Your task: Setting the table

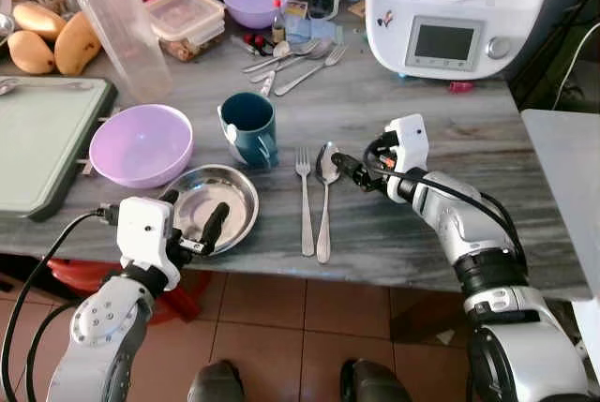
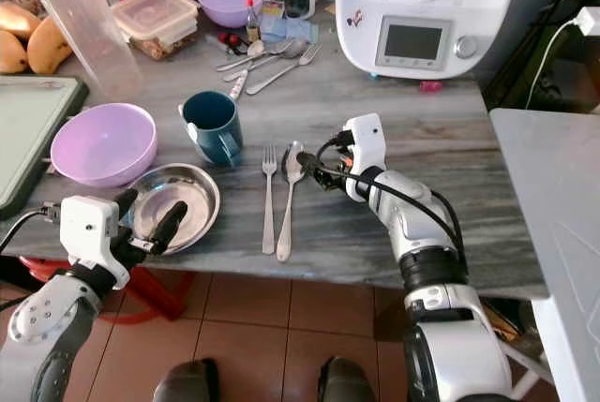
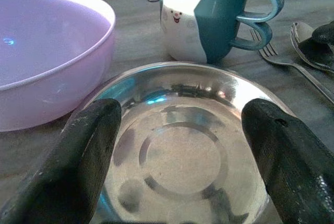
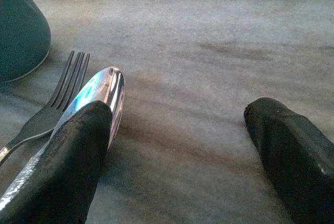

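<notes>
On the worktop (image 1: pixel 422 233), near the front edge, the metal plate (image 1: pixel 234 198) sits left of the fork (image 1: pixel 305 201), and the spoon (image 1: pixel 325 201) lies just right of the fork. Behind the plate stands the mug (image 1: pixel 249 127), with the bowl (image 1: pixel 141 144) to its left. Farther back, the kitchen machine (image 1: pixel 450 8) stands right of loose cutlery (image 1: pixel 295 60).

steel plate (image 1: pixel 239 198) near the table edge, empty. fork (image 1: pixel 305 198) and spoon (image 1: pixel 325 198) lying side by side right of it. teal mug (image 1: pixel 248 126) upright behind, lilac bowl (image 1: pixel 141 142) alongside.
</notes>
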Robot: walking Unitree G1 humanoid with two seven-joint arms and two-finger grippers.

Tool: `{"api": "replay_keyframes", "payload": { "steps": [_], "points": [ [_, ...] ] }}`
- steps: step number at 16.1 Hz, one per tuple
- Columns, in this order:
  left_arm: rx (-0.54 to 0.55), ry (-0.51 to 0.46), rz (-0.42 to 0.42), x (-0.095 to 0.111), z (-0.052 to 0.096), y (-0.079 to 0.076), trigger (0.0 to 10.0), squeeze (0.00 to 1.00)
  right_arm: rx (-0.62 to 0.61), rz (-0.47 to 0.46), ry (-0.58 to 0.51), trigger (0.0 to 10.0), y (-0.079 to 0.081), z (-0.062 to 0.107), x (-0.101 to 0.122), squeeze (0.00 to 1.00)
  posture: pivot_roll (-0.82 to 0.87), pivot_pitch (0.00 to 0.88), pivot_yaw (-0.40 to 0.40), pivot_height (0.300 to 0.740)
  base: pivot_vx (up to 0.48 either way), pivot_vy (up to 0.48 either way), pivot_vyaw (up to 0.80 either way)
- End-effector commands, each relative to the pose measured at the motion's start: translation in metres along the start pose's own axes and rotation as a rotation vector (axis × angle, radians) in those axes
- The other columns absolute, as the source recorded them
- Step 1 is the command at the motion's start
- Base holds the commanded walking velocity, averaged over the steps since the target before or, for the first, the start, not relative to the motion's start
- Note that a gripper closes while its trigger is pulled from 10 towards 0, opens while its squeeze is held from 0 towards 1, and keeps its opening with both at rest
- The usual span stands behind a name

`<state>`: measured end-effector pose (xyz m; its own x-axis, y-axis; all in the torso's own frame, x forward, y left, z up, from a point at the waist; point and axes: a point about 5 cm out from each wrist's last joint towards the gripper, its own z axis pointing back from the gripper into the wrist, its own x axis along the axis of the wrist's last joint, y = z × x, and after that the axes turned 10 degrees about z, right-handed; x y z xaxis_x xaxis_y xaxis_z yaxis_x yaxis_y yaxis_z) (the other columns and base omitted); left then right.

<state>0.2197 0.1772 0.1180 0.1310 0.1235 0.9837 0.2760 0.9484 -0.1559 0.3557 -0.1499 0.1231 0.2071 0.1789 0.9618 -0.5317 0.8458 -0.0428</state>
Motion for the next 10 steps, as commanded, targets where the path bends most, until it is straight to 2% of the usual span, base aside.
{"api": "replay_keyframes", "payload": {
  "steps": [1,6,10],
  "points": [
    [0.000,-0.001,-0.010,0.003,0.001,0.000,10.0,0.00,-0.029,-0.035,0.072,10.0,-0.004,0.002,-0.017,1.00,0.09,0.166,0.034,0.740,0.000,0.000,0.00],
    [-0.001,-0.013,-0.009,0.004,-0.003,0.000,10.0,0.00,-0.078,-0.035,-0.008,10.0,-0.006,0.003,-0.005,1.00,0.08,0.148,0.033,0.740,0.000,0.000,0.00],
    [0.000,-0.040,-0.007,0.007,-0.012,-0.001,10.0,0.00,-0.113,-0.003,-0.101,10.0,0.002,0.012,0.008,1.00,0.07,0.117,0.032,0.740,0.000,0.000,0.00]
  ]
}}
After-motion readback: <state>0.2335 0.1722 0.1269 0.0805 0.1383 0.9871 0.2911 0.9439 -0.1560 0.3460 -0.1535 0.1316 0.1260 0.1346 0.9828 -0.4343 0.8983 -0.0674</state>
